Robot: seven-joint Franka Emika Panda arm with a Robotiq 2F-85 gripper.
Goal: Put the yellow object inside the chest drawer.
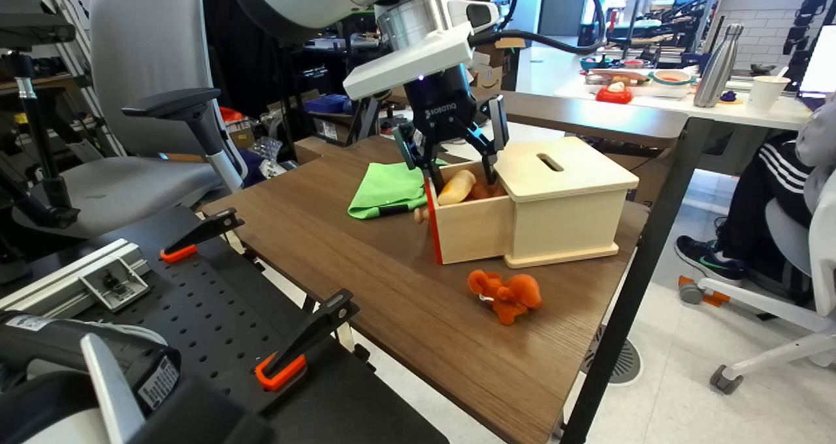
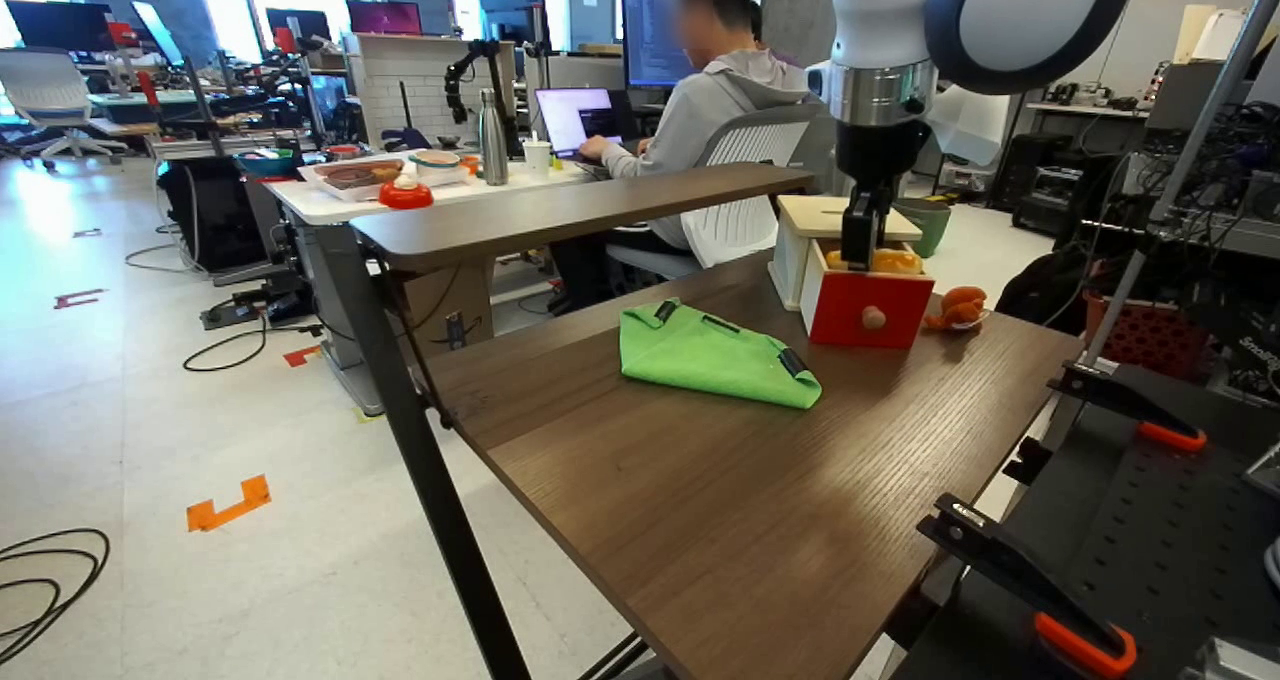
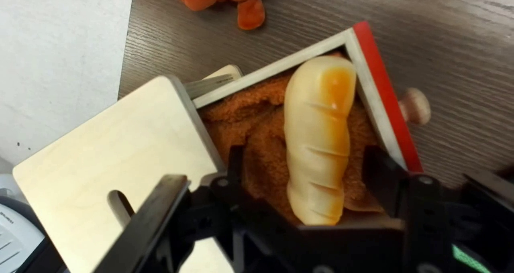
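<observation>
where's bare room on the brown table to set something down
The widest bare patch of brown table lies between the green cloth and black perforated board; a smaller one between the orange toy and black post. The open drawer is crowded: the pincer straddles the yellow object inside.

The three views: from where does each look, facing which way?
Exterior view: above, looking past the orange toy at the drawer; arm and gripper show.
Exterior view: across the table, facing the red drawer front; arm and gripper show.
Wrist view: above the yellow bread, facing down; fingers show.
Both exterior views share the green cloth.
</observation>
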